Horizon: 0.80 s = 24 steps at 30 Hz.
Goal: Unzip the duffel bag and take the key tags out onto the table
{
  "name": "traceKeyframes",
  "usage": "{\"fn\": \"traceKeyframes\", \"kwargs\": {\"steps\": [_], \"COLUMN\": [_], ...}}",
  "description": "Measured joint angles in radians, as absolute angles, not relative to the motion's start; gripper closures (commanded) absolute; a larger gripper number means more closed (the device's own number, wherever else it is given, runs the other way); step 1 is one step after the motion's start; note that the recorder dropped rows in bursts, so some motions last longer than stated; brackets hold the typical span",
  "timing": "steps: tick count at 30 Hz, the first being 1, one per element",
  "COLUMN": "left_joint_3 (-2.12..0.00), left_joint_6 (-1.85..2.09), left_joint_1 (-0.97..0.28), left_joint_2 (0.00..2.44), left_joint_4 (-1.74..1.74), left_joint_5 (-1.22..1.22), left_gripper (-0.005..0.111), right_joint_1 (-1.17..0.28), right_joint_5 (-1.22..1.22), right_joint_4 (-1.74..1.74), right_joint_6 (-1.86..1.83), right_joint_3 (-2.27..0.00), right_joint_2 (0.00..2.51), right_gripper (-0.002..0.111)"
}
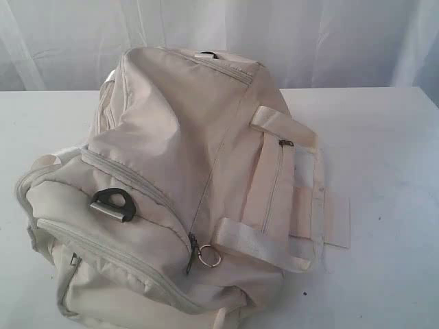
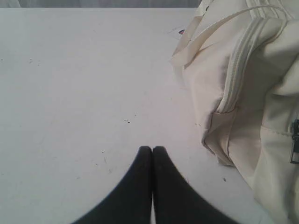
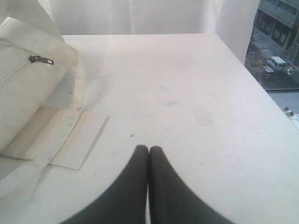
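The duffel bag (image 1: 171,137) lay zipped on the surface (image 1: 391,151), key tags unseen — likely inside. The left end effector (image 2: 152,149) and right end effector (image 3: 148,148) were pinched together beside it; an unbraced tug on the ring pull (image 1: 210,257) could drag the bag

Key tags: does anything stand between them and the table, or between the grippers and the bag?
No key tags show in any view. The duffel bag has its main zip closed, so the shut bag itself is the barrier. The left gripper and right gripper, both shut, hang over the table beside the bag; nothing lies between.
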<state>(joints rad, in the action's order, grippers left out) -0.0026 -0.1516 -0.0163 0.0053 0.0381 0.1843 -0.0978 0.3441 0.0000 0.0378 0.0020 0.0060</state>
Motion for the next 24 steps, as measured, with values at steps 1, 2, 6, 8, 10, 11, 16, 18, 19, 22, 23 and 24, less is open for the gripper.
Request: {"fn": "traceKeyframes", "kwargs": {"steps": [1, 2, 6, 8, 10, 11, 16, 18, 19, 22, 23, 24], "left_joint_3": [-0.003, -0.003, -0.003, -0.003, -0.003, -0.003, -0.003, -0.003, -0.003, -0.003, -0.003, -0.003], "left_joint_6": [-0.152, -0.152, -0.152, -0.152, -0.152, -0.152, -0.152, -0.152, -0.152, -0.152, -0.152, -0.152], "left_joint_1": [-0.016, -0.016, -0.016, -0.016, -0.016, -0.018, -0.054, -0.062, -0.065, -0.067, -0.067, -0.067], "left_joint_2": [0.005, 0.005, 0.005, 0.005, 0.005, 0.005, 0.005, 0.005, 0.005, 0.005, 0.005, 0.005], "left_joint_4": [0.038, 0.038, 0.038, 0.038, 0.038, 0.038, 0.038, 0.038, 0.038, 0.038, 0.038, 0.038], "left_joint_5": [0.184, 0.184, 0.184, 0.184, 0.184, 0.184, 0.184, 0.184, 0.184, 0.184, 0.184, 0.184], "left_gripper": [0.107, 0.107, 0.107, 0.107, 0.107, 0.107, 0.107, 0.107, 0.107, 0.107, 0.107, 0.107], "right_joint_1": [-0.098, -0.098, -0.098, -0.098, -0.098, -0.098, -0.098, -0.098, -0.098, -0.098, -0.098, -0.098], "right_joint_5": [0.344, 0.344, 0.344, 0.344, 0.344, 0.344, 0.344, 0.344, 0.344, 0.344, 0.344, 0.344], "right_joint_4": [0.000, 0.000, 0.000, 0.000, 0.000, 0.000, 0.000, 0.000, 0.000, 0.000, 0.000, 0.000], "right_joint_6": [0.038, 0.038, 0.038, 0.038, 0.038, 0.038, 0.038, 0.038, 0.038, 0.038, 0.038, 0.038], "right_joint_3": [0.002, 0.002, 0.002, 0.002, 0.002, 0.002, 0.002, 0.002, 0.002, 0.002, 0.002, 0.002], "right_joint_2": [0.006, 0.006, 0.006, 0.006, 0.006, 0.006, 0.006, 0.006, 0.006, 0.006, 0.006, 0.006], "right_gripper": [0.108, 0.108, 0.108, 0.108, 0.108, 0.108, 0.108, 0.108, 0.108, 0.108, 0.108, 0.108]}}
